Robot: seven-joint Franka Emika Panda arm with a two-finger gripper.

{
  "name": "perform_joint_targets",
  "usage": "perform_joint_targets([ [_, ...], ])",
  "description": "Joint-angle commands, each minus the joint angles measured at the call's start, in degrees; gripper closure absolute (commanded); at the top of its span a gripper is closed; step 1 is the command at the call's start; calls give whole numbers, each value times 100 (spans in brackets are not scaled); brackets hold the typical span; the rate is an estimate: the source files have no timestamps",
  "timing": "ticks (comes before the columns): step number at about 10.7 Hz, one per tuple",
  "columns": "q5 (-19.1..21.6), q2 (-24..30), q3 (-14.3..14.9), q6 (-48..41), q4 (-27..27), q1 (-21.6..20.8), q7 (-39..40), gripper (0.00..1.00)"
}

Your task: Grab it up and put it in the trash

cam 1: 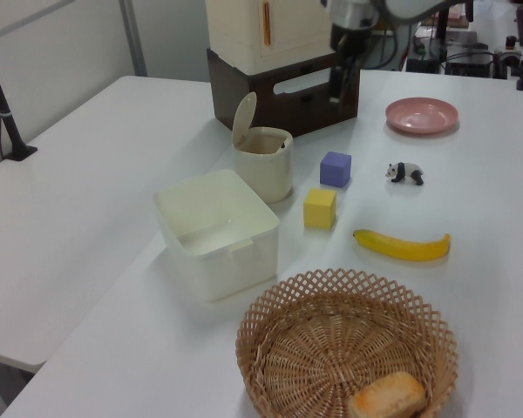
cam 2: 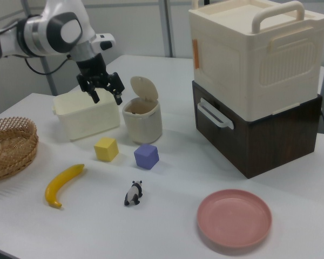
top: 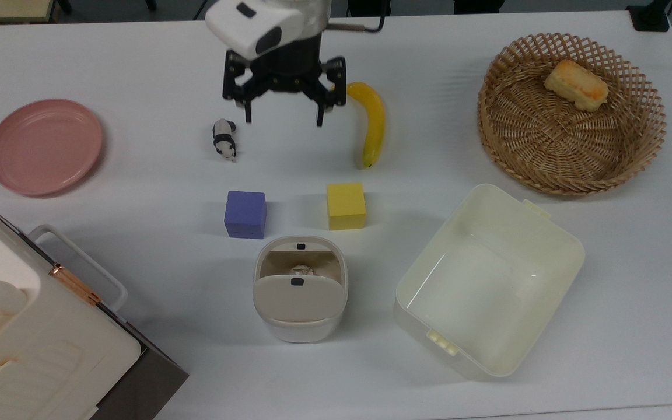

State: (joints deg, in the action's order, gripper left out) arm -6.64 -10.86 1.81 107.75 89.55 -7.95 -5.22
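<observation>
**Wad in the bin, hand empty and high**

I read the drop as done. The small crumpled whitish-grey paper wad (top: 301,270) lies inside the small cream-beige rounded-square bin (top: 300,322), under its raised flap lid (cam 1: 243,114). The lid stands propped up, which is why the mouth is clear enough for me to look straight down at the wad.

The hand (top: 284,121) hangs above the white bench (top: 137,58), well apart from the bin, its two fingers spread wide with nothing between them. In the top view it sits between the small black-and-white panda figure (top: 224,139) and the yellow banana (top: 373,123), touching neither. I judge that height and spread suit a hand still drawing back from the bin, not a reach.

The purple cube (top: 245,214) and yellow cube (top: 346,205) sit just beside the bin on its far side in the top view, untouched. The larger cream rectangular tub (top: 569,256) sits near the bin, empty as far as I can tell.

View differences: the top view gives me the wad itself. The left view shows the lid upright and the bin's rim, but not its contents. The right view shows the spread fingers (cam 2: 95,97) side-on, above the tub's edge, and how high they ride.
</observation>
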Motion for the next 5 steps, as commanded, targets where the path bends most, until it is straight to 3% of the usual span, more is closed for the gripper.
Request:
perform_joint_targets([
  [1, -13, 775, 4, -841, 632, -32, -76, 0],
  [4, 179, 1183, -31, -1290, 863, 178, -67, 0],
  [5, 381, 1192, -223, -1309, 845, 406, -84, 0],
])
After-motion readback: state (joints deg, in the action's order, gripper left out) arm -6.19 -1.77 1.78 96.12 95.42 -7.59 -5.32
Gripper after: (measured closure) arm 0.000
